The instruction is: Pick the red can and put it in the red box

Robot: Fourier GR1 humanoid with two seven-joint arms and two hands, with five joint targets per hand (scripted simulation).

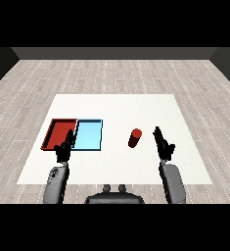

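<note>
We see a white table [116, 105] set on a pale plank floor [116, 73], and on its left half two shallow trays lie side by side, touching: the red tray [57, 128] farther left and the light blue tray [93, 132] on its right. Nothing lies between the trays and the red can [134, 138], which stands upright right of the table's middle, well apart from both trays. It is a short, plain red cylinder with a lighter top. Our right hand [163, 143] hovers just right of the can, fingers straight and pointing away, not touching it. Our left hand [64, 148] overlaps the near edge where the trays meet, fingers relaxed and holding nothing.
</note>
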